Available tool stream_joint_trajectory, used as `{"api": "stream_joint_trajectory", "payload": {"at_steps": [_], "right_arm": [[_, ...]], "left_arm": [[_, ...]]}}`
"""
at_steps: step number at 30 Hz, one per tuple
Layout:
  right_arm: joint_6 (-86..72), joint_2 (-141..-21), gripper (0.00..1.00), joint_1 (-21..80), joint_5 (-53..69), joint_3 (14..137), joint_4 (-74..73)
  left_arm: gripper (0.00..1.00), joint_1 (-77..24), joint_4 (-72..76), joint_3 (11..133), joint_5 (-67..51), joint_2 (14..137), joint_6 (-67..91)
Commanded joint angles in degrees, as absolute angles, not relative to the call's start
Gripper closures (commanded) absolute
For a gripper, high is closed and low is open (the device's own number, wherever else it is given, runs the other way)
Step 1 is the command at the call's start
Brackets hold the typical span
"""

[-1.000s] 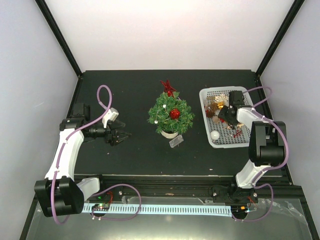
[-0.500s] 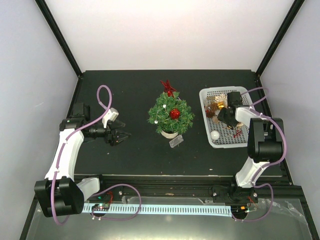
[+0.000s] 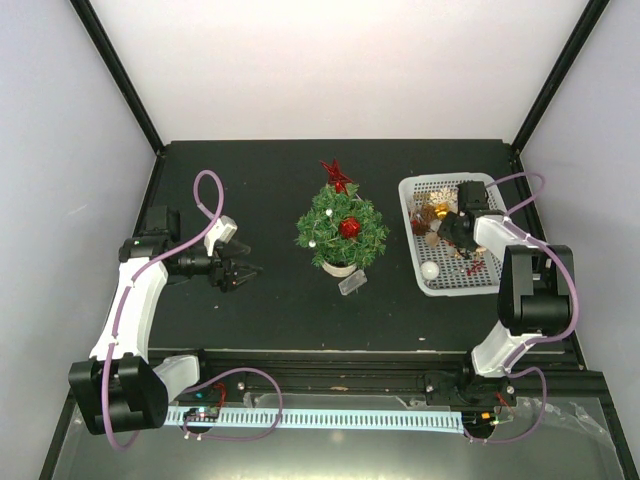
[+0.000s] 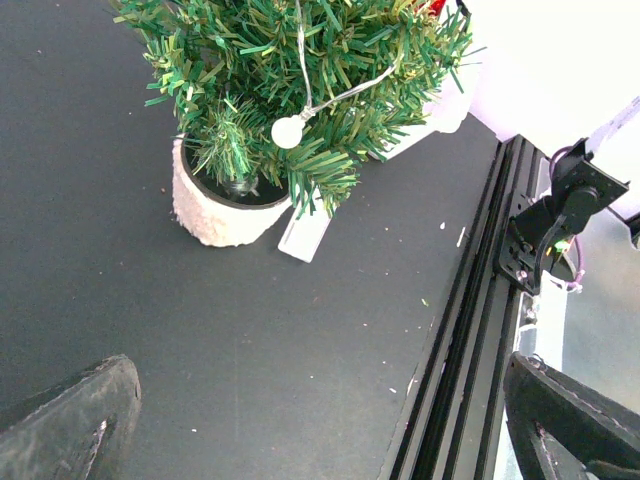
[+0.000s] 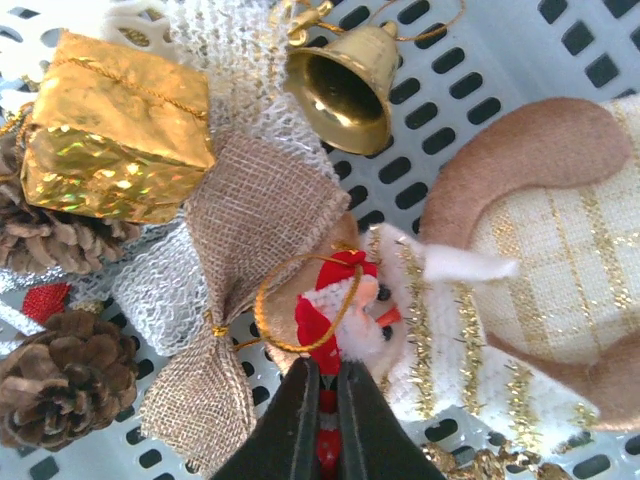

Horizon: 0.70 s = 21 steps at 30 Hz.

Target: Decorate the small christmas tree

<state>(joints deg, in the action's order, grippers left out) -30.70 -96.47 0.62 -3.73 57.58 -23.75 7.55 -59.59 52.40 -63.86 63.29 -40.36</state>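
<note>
The small bushy dark-green christmas tree [image 3: 341,228] stands in the middle of the black table [image 3: 270,180]. It sits in a fuzzy white pot [image 4: 215,210]. It has a red star [image 3: 335,175] on top, a shiny red ball [image 3: 349,227] and a white bead [image 4: 287,131] on a thin wire. A pale tag [image 4: 305,235] lies by the pot; I cannot tell if it has words.

The left gripper [image 3: 243,269] is beside the tree, jaws wide apart. The right gripper [image 5: 325,380] is in the white plastic mesh basket [image 3: 408,210], jaws pinching a little red Santa figure [image 5: 335,310].
</note>
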Motion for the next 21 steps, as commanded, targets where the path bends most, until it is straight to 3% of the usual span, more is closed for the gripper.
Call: {"api": "stream_joint_trajectory", "payload": {"at_steps": [1, 9, 21], "right_arm": [[-31.03, -95.52, 0.99, 0.82, -4.71, 56.94, -23.58], [-31.33, -88.74, 0.99, 1.25, -3.53, 55.23, -24.35], [-26.83, -71.67, 0.99, 12.77, -8.19, 63.0, -32.06]], "left_arm": [[0.01, 7.82, -59.58, 53.89, -64.91, 61.84, -41.46], [0.01, 7.87, -58.53, 53.73, -64.19, 62.16, -40.28], [0.01, 7.82, -56.43, 53.06, -63.18, 62.1, -37.87]]}}
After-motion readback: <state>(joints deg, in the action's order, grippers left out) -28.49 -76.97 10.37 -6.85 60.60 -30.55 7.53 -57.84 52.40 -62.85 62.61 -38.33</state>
